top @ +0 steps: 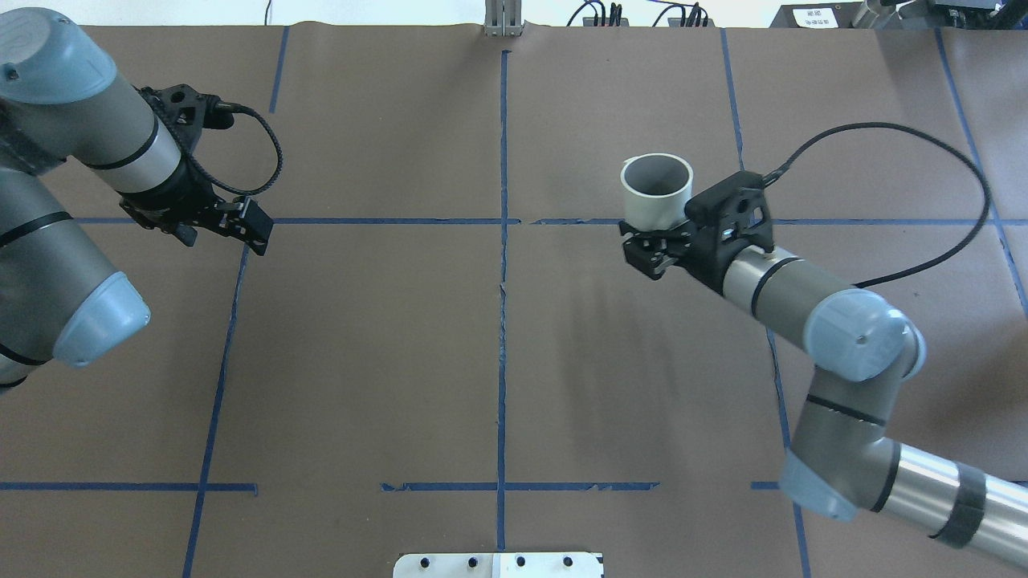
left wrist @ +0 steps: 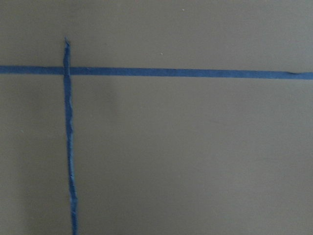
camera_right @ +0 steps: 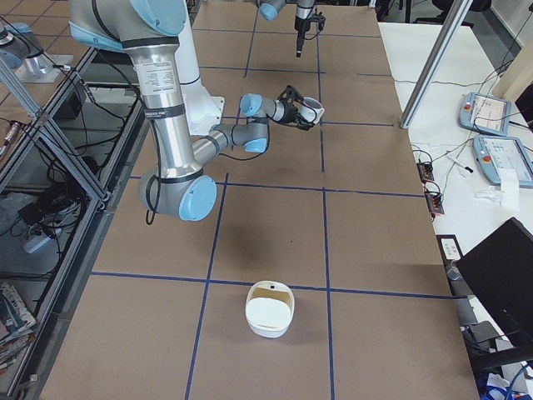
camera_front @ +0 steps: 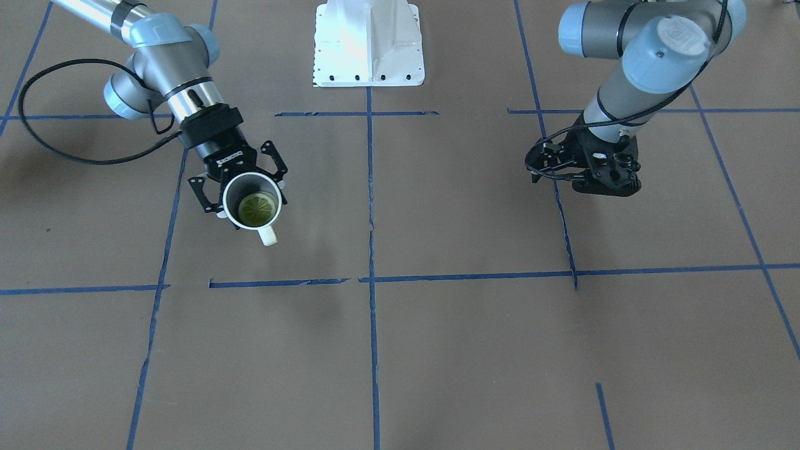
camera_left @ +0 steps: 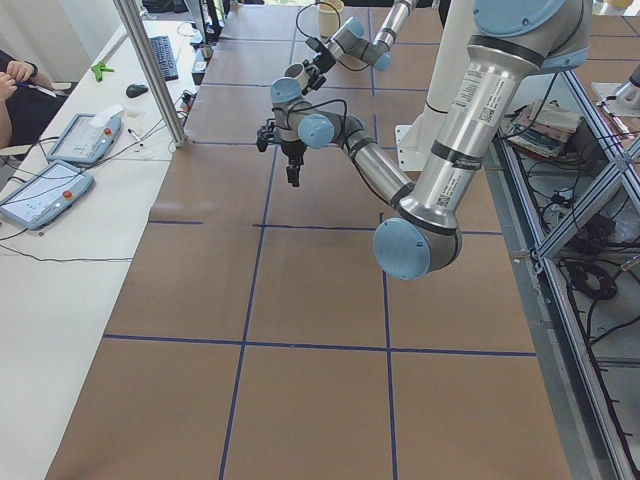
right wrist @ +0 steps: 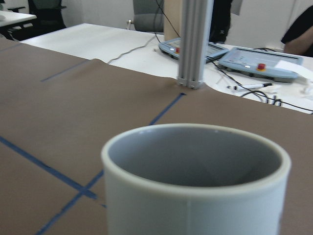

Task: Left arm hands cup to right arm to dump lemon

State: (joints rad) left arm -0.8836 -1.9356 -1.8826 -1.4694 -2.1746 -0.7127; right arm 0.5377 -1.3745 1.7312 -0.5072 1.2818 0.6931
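Front-facing view: the right hand, on a slanted wrist, is clamped across the wall of the cup. It holds the cup mouth-up above the table at the left, lemon inside and handle free on the near side; the left hand, well apart at the right, points down, fingers open and empty. Overhead view: the cup stands just beyond the right hand. Right wrist view: the rim, grey interior and outer wall show. Judged stiff, smooth and breakable, the cup suits a grip across the wall or handle; the loose lemon should drop once tipped.

Right gripper grips white mug, mouth up; lemon inside. Left gripper well apart, over blue tape line.
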